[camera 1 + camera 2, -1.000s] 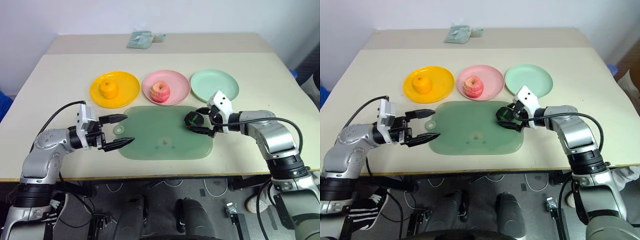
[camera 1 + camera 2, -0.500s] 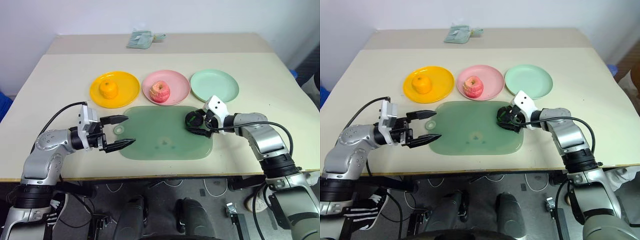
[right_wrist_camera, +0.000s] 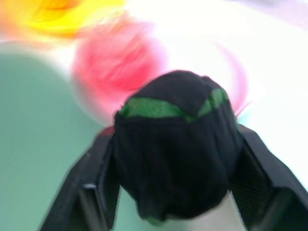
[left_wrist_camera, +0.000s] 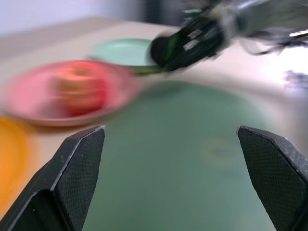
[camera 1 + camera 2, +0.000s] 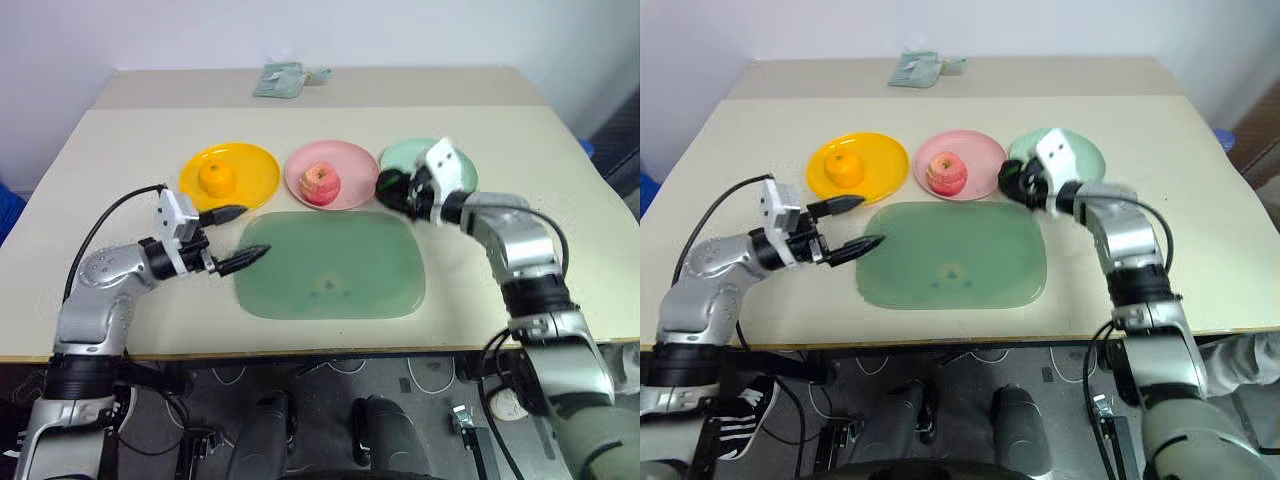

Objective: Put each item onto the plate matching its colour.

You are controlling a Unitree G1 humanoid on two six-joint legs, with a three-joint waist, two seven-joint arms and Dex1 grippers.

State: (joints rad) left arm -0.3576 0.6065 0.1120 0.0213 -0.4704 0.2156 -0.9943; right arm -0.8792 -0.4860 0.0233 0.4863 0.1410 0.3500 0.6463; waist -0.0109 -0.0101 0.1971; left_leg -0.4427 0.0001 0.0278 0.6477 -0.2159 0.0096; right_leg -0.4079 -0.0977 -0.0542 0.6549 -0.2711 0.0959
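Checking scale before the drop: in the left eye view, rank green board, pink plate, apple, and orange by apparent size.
1. Green board, clearly largest.
2. Pink plate.
3. Apple and orange: look about alike, so I won't rank them.

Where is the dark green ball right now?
The dark green ball is clamped in the right gripper, at the near-left edge of the mint green plate, just right of the pink plate.
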